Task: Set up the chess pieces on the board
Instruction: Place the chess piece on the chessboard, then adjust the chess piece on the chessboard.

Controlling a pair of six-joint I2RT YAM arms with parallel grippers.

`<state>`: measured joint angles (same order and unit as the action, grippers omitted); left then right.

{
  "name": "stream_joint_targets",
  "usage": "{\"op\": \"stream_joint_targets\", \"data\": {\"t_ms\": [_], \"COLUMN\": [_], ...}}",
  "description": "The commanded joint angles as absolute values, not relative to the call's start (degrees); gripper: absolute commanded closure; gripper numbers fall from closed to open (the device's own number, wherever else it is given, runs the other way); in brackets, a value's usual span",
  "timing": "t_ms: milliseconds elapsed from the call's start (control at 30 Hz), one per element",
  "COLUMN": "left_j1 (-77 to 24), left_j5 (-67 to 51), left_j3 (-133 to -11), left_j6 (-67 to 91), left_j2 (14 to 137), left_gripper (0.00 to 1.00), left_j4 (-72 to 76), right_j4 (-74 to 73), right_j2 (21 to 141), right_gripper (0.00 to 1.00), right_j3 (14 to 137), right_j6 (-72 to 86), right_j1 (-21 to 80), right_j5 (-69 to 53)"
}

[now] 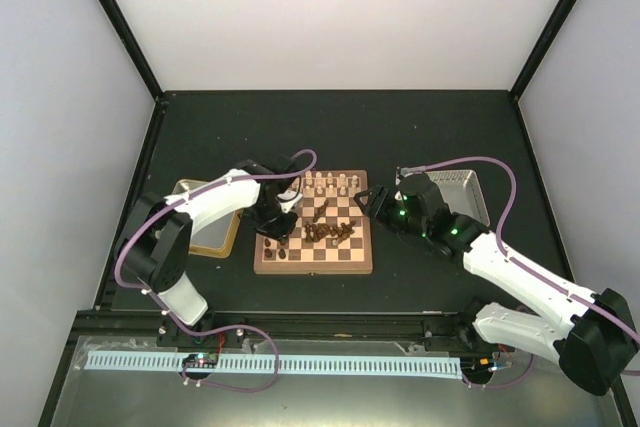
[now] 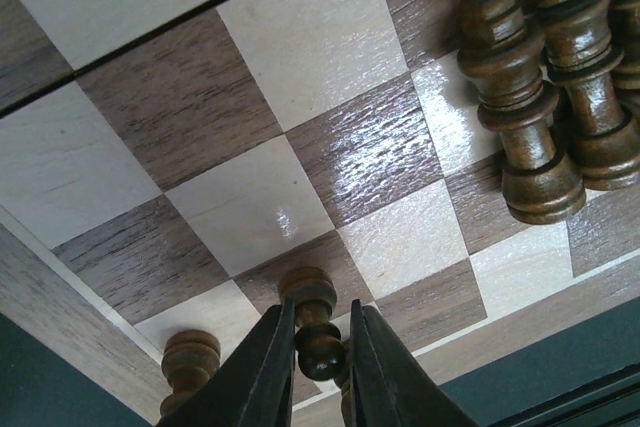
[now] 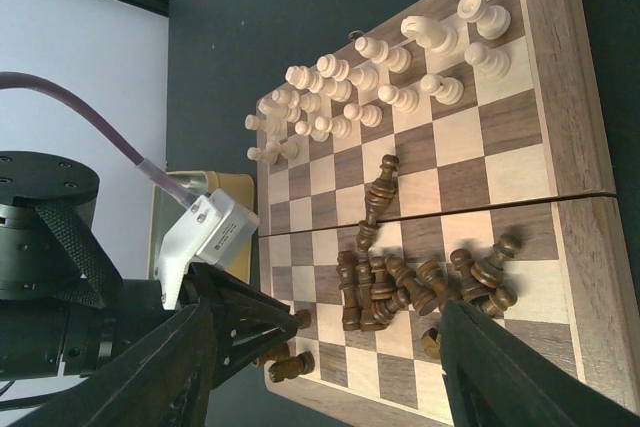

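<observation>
The board (image 1: 313, 265) lies mid-table. The cream chess pieces (image 1: 330, 184) stand along its far rows, and also show in the right wrist view (image 3: 370, 87). Several dark chess pieces (image 1: 330, 232) lie in a heap near the middle (image 3: 400, 282), and two of them show in the left wrist view (image 2: 520, 117). My left gripper (image 1: 278, 237) is at the board's near left corner, shut on a dark pawn (image 2: 318, 332) that stands upright on a dark square. Another dark pawn (image 2: 190, 357) stands beside it. My right gripper (image 1: 372, 202) is open and empty over the board's right edge.
A gold-rimmed tray (image 1: 205, 222) lies left of the board, under the left arm. A grey metal box (image 1: 455, 187) stands at the right, behind the right arm. The board's tan border (image 2: 60, 297) meets dark table at the near edge.
</observation>
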<state>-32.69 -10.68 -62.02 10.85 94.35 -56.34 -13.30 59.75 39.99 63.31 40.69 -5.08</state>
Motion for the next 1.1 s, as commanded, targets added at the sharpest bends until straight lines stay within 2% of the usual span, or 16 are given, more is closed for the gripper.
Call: {"op": "stream_joint_targets", "data": {"t_ms": [0,300,500,667,800,1067], "left_j1": [-32.5,-32.5,-31.8,-29.4,-27.3,-26.5], "left_j5": [-11.8,-11.3,-7.4,-5.1,-6.0,-8.6], "left_j3": [-64.2,-65.6,-65.2,-61.7,-58.0,-54.2], "left_j6": [9.8,10.4,12.9,14.8,15.2,15.0], "left_j2": [95.2,92.7,87.6,84.2,82.8,83.7], "left_gripper": [0.80,0.67,0.53,0.48,0.48,0.62], "left_j4": [-56.0,-56.4,-54.7,-52.8,-52.0,-50.6], "right_j4": [-13.1,-13.3,-13.4,-13.3,-13.3,-12.9], "right_j2": [59.7,59.6,60.1,60.6,60.8,61.6], "right_gripper": [0.38,0.38,0.38,0.38,0.38,0.39], "right_j3": [41.4,41.4,41.3,41.5,41.5,41.7], "right_j6": [62.8,62.2,61.7,61.3,61.3,61.3], "right_j1": [40.3,40.3,40.3,40.3,40.3,40.3], "right_j5": [-5.0,-4.8,-5.3,-6.1,-6.2,-7.0]}}
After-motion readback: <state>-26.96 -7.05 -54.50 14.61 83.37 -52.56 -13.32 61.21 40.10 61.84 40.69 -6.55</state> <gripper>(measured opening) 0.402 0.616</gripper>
